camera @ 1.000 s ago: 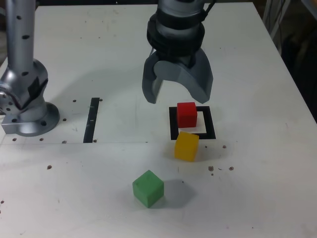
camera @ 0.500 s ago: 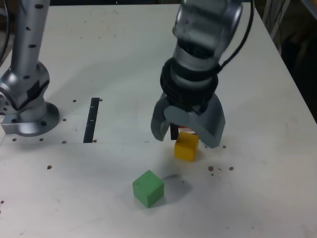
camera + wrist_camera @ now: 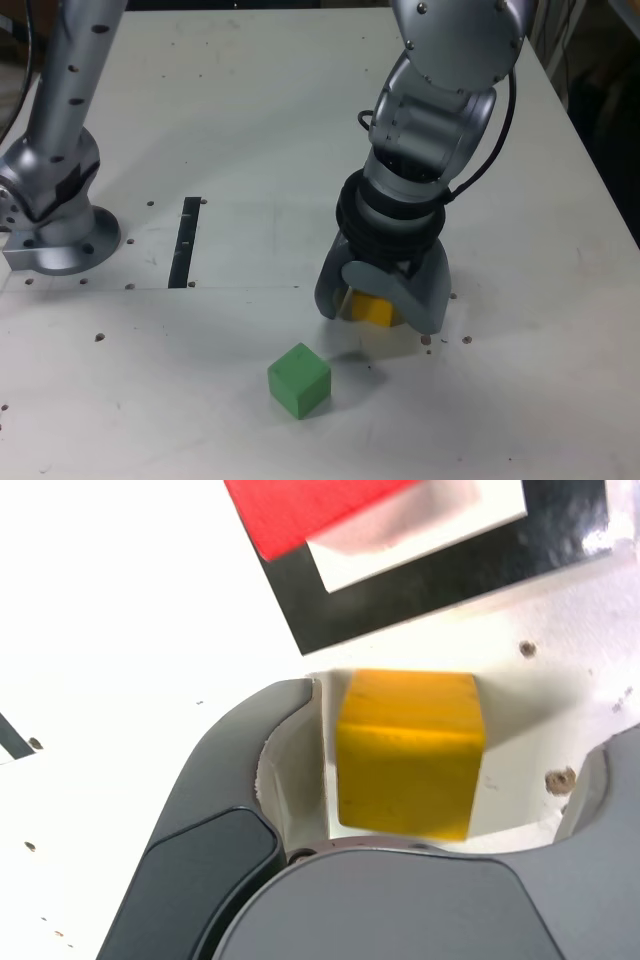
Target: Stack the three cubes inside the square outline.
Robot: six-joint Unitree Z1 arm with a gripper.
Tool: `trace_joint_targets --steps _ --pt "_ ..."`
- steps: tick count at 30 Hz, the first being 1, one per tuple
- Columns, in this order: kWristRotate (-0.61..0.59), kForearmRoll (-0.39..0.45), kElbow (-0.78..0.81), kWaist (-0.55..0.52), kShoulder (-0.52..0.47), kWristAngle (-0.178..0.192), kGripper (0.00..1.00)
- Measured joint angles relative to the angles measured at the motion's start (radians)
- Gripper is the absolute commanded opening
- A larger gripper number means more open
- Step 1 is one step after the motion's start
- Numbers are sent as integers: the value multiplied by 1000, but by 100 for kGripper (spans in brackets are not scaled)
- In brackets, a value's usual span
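My gripper [image 3: 380,308] is down at the table with its jaws open on either side of the yellow cube [image 3: 376,311]. In the wrist view the yellow cube [image 3: 408,755] sits between the fingers [image 3: 230,780], close against one finger and with a gap to the other. Just beyond it the red cube [image 3: 310,505] rests on the square outline [image 3: 440,575]; the exterior view hides both behind the arm. The green cube [image 3: 299,379] lies alone nearer the camera, toward the exterior view's left of the gripper.
A narrow black strip [image 3: 186,240] lies on the white table toward the exterior view's left. The arm's silver base [image 3: 55,215] stands at the far left. Small dark holes [image 3: 445,340] dot the table near the gripper.
The gripper has come from above the red cube toward the camera and lowered around the yellow cube. The arm now hides the red cube and the outline in the exterior view.
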Motion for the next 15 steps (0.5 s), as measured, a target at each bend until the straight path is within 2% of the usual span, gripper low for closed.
trace_joint_targets --steps 7,15 --pt "0 10 2 3 0 0 69" --pt "0 14 -11 3 0 3 41"
